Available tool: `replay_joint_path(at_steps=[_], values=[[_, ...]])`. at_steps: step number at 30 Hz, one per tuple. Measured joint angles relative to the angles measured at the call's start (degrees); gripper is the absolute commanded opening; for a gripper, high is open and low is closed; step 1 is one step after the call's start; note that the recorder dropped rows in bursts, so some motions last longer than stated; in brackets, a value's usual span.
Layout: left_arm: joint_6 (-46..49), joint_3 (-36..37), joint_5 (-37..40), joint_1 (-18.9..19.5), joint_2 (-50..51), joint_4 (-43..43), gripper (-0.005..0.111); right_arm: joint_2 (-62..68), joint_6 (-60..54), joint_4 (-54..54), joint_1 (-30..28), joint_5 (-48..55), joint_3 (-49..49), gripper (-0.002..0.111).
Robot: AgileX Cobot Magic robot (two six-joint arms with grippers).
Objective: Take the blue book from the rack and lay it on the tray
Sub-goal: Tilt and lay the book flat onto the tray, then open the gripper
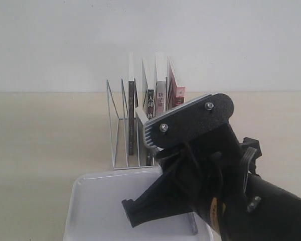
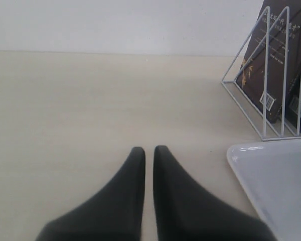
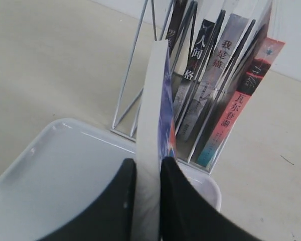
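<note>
Fingers of our right gripper clamp the blue book upright between them; we see the tray just below them and the rack with other books just beyond. Our left gripper has its fingers nearly touching, holding nothing, tray beside them

Rack just behind tray; books upright in rack slots.
</note>
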Motion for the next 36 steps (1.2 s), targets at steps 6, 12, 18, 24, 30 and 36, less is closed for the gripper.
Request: replay_joint_path(at_steps=[6, 12, 18, 24, 30, 36], values=[[0.0, 0.0, 0.0, 0.0, 0.0, 0.0, 0.006, 0.0, 1.0, 0.0, 0.0, -1.2, 0.0, 0.028], [0.0, 0.0, 0.0, 0.0, 0.0, 0.0, 0.006, 2.4, 3.1, 0.5, 0.1, -3.1, -0.1, 0.041], [0.0, 0.0, 0.0, 0.0, 0.0, 0.0, 0.006, 5.9, 8.0, -1.6, 0.1, -3.8, -0.1, 0.041], [0.0, 0.0, 0.0, 0.0, 0.0, 0.0, 0.006, 7.3, 8.8, -2.1, 0.1, -4.7, -1.8, 0.041], [0.0, 0.0, 0.0, 0.0, 0.0, 0.0, 0.006, 7.5, 9.0, -2.7, 0.1, -7.2, -5.2, 0.041], [0.0, 0.0, 0.0, 0.0, 0.0, 0.0, 0.006, 7.5, 9.0, -2.9, 0.1, -7.3, -6.8, 0.041]])
